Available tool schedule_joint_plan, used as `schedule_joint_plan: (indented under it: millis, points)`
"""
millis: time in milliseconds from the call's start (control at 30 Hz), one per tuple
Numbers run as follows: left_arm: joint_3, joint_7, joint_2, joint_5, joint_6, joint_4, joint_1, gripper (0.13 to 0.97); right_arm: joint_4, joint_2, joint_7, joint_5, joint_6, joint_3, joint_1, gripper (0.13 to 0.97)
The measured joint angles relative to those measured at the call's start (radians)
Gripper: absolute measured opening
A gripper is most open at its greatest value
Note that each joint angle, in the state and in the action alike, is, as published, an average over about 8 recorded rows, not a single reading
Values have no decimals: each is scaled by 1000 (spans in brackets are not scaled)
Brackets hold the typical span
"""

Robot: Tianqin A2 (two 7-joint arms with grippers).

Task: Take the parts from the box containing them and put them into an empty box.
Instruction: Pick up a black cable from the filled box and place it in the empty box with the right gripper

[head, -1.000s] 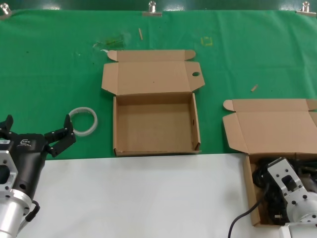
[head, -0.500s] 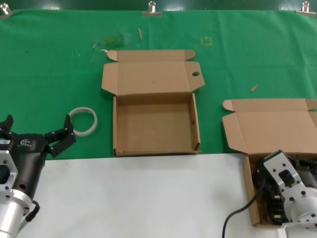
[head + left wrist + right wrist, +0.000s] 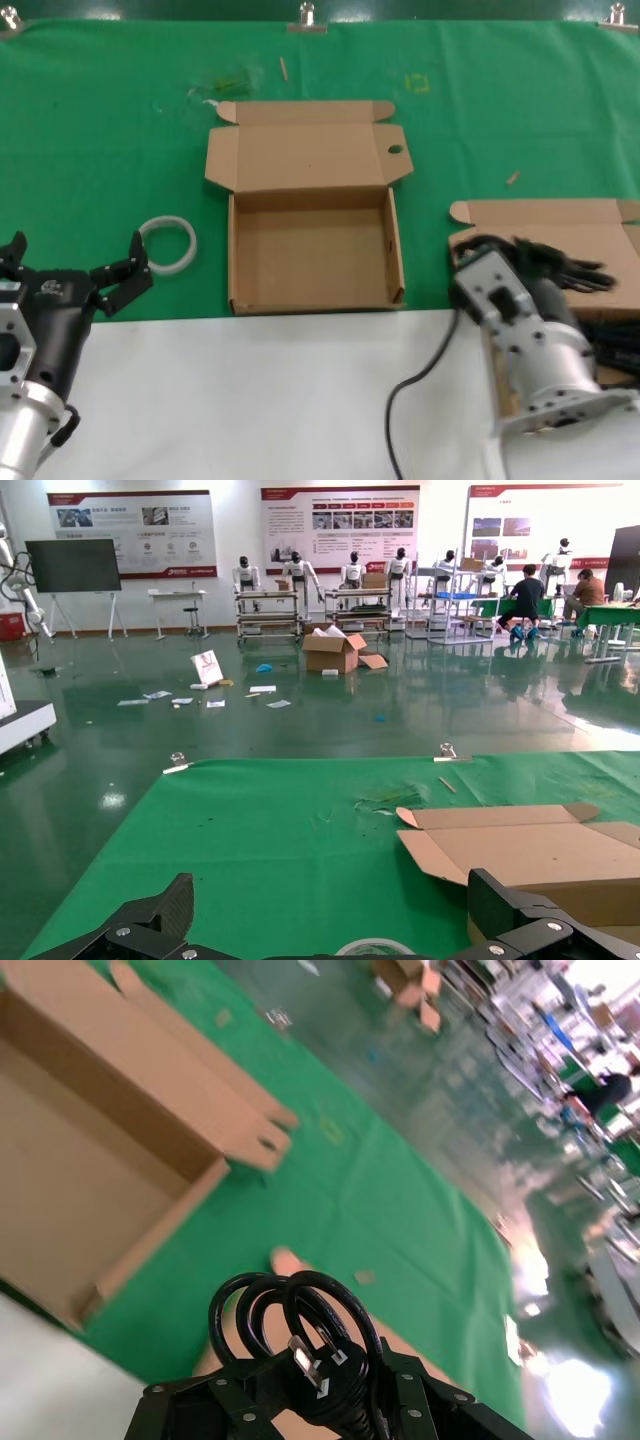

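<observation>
While the right gripper point(image 3: 545, 262) holds one cable point(image 3: 300, 1350) above the lid of the full box point(image 3: 545, 235), the empty box point(image 3: 315, 250) lies open to the left of it on the green cloth point(image 3: 120, 130), well apart. In the right wrist view the fingers are closed around the middle of the bundle, and the loops and the plug stand up between them. The left gripper point(image 3: 75, 270) hangs idle, far to the left of the empty box, with its fingers spread wide and nothing between them. A white ring point(image 3: 168, 243) lies on the cloth between this gripper and the empty box.

I think the cable is light but soft. Its loops are not stiff, so they can open or hang down if the hold is only on one loop. The rubber skin should give good friction, and it is not fragile. The best place to hold seems to be the middle of the bundle, where all loops cross together, as is done now. More cables seem to remain in the full box, but they are mostly hidden by the arm.
</observation>
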State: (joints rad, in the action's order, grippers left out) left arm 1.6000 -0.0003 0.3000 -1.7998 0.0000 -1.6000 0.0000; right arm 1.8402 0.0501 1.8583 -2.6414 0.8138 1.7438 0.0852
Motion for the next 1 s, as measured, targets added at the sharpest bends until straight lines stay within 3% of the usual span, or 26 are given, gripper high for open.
schedule_joint_plan:
  millis: [533,1000]
  points:
    - [0,0,0,0,0,0,0,965,-307,-8,-175,17,-149,234,187,254]
    - [0,0,0,0,0,0,0,965,-436,-15,-274,25,-191,386,316,254]
